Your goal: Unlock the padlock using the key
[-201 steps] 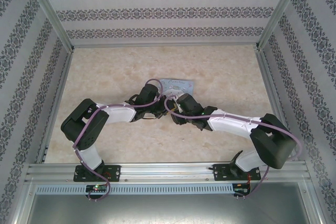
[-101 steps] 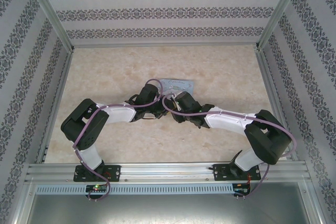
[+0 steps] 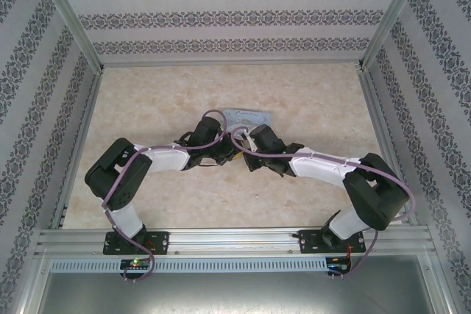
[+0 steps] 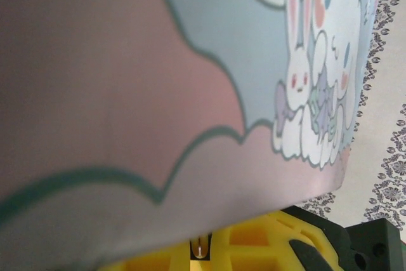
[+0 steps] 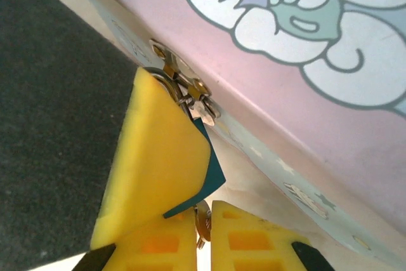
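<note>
The teal padlock (image 5: 212,172) hangs by its thin shackle from the metal hasp (image 5: 184,85) of the cartoon tin (image 5: 285,99). A big yellow pad (image 5: 155,157) of the other arm covers most of the padlock. My right gripper (image 5: 203,236) is shut on the small metal key (image 5: 203,221), whose tip meets the padlock's lower corner. In the left wrist view the tin's lid (image 4: 190,74) looms close. My left gripper (image 4: 201,252) is pressed together below it, with a thin metal sliver in the slit. From above, both grippers meet under the tin (image 3: 249,117).
The tin lies at the middle of the marble-patterned table (image 3: 147,93). Patterned walls and aluminium rails (image 3: 81,137) close in the sides. Both forearms cross the table's near half, with purple cables looping over the wrists.
The right arm's elbow and wrist have shifted a little up and toward the tin. The left arm has stayed put.
</note>
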### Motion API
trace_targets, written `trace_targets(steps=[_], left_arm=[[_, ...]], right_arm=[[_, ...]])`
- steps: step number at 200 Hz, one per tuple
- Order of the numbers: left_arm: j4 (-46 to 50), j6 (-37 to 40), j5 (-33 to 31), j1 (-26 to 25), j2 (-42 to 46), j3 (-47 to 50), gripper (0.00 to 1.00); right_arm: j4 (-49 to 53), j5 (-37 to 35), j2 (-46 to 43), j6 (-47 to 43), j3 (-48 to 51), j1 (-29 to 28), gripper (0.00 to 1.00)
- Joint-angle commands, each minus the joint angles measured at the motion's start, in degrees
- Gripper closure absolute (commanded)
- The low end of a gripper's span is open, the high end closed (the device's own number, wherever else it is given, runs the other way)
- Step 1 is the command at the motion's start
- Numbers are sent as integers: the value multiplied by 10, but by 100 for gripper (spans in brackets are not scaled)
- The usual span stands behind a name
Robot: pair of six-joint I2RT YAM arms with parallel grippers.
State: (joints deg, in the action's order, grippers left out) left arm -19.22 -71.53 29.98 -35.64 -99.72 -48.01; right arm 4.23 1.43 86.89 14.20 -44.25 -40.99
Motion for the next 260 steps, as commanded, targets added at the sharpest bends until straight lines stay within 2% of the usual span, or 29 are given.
trace_targets(steps=[1,9,14,27,34,76,94,109,151,177,220,260], left_arm=[[-20,-3,26,-2,14,-3,100],[-17,-3,24,-1,13,-3,100],[-16,-2,23,-1,14,-3,100],[-13,-2,20,-2,13,-1,100],[-13,-1,18,-2,11,0,100],[7,22,0,-1,8,7,100],[18,38,-5,-2,6,9,100],[23,46,-8,-3,5,12,94],[27,59,-14,-7,9,20,57],[39,66,-24,-8,40,36,42],[109,94,-66,-6,125,52,27],[203,145,-102,5,170,19,21]], right_arm=[[-30,20,-11,19,-2,5,100],[-31,26,-13,21,-1,6,98],[-30,28,-15,23,1,6,93],[-30,38,-29,31,9,12,67],[-30,52,-39,38,15,16,59],[-34,102,-144,106,87,47,44],[-49,116,-178,154,117,57,42],[-56,122,-188,186,128,57,41],[-115,127,-157,265,149,45,40],[-169,129,-122,299,157,39,39],[-204,123,-69,316,141,40,39],[-203,129,-33,299,97,77,39]])
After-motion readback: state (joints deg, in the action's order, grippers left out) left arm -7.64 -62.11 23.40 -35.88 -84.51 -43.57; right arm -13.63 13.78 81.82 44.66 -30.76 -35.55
